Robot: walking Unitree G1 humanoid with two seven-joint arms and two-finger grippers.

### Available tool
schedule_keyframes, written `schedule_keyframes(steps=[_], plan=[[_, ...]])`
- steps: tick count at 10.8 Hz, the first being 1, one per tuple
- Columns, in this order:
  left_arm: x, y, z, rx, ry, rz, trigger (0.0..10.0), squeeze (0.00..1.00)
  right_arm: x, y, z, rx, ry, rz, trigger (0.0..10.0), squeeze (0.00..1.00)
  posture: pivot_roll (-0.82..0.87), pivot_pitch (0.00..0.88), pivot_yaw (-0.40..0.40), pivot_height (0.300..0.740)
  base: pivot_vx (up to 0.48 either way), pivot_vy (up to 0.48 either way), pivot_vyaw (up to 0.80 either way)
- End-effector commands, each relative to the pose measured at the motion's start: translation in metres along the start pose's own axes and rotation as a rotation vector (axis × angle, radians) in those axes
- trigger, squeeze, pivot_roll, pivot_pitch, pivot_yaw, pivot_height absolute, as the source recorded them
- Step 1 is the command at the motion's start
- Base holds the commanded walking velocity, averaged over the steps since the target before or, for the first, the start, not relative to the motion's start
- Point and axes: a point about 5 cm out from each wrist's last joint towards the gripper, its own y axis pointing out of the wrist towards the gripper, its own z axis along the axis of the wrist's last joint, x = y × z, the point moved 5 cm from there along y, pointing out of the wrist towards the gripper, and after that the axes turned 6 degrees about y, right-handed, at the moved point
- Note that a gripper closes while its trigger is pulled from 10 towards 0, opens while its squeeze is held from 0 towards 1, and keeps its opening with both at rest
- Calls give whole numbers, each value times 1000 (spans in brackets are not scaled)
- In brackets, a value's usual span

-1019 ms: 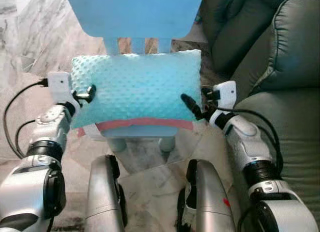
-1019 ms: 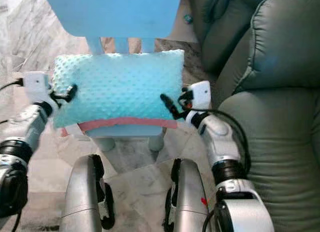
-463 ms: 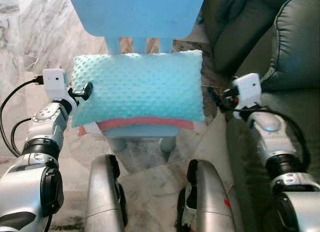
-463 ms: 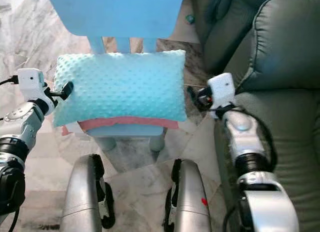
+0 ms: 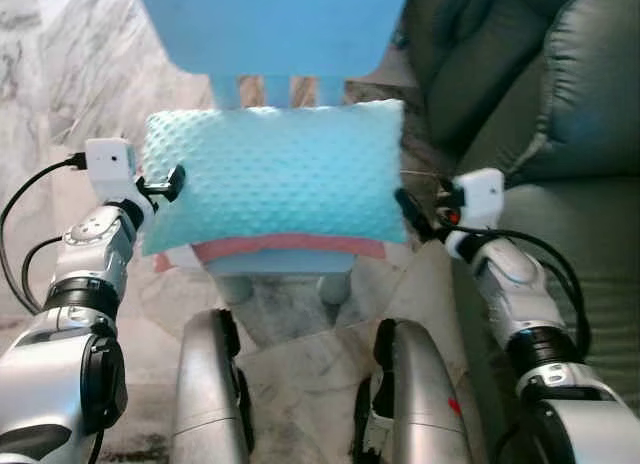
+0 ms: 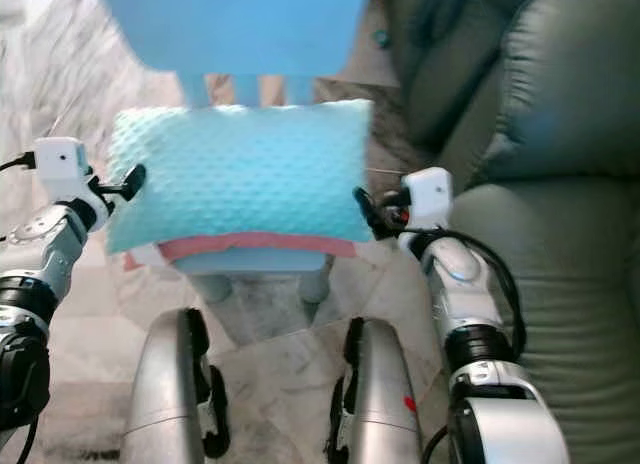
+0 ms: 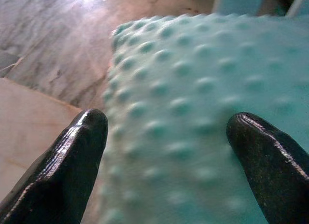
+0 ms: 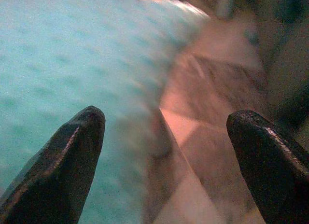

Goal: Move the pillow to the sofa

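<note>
Pillow [image 5: 275, 174] lies on the blue chair [image 5: 280, 259], long axis crosswise between the arms, sofa [image 5: 560, 134] to the robot's right. Left gripper [image 5: 172, 182], jaws wide, straddles its left end; right gripper [image 5: 410, 212], also spread, sits just off its right edge, not yet on it.

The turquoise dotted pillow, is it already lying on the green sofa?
No, the turquoise dotted pillow lies on the light blue chair, beside the green sofa.

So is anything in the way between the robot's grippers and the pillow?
Nothing visible is. The left gripper sits open at the pillow edge, and the right gripper is open beside its other end.
</note>
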Motion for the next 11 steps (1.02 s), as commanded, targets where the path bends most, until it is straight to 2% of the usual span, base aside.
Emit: schedule_keyframes(steps=[1,2,4,6,7,9,10,11], plan=[[-9,-5,-16,-58,-10,10,10000,0,7,-2,-4,-15,55,-21,10000,0,-73,408,-31,560,0,0,0],[-13,-6,-17,-67,-46,16,10000,0,16,-2,3,-6,108,-37,10000,0,-70,410,-32,560,0,0,0],[-20,-11,-33,-177,-111,-7,10000,0,42,-3,16,-7,328,-61,10000,0,-62,427,-29,560,0,0,0],[-29,-14,-36,-202,-124,28,10000,0,42,-2,19,-11,366,-42,10000,0,-65,430,-28,560,0,0,0],[-30,-14,-36,-206,-130,41,10000,0,42,-2,17,-28,351,-47,10000,0,-65,431,-27,560,0,0,0],[-14,-9,-36,-210,-155,4,10000,0,37,1,8,-59,382,-60,10000,0,-60,432,-24,560,0,0,0],[0,-6,-40,-231,-124,-27,10000,0,29,4,0,-82,401,-49,10000,0,-68,429,-20,560,0,0,0],[3,-3,-37,-222,-115,-18,10000,0,25,5,-4,-92,412,-52,10000,0,-70,426,-19,560,0,0,0]])
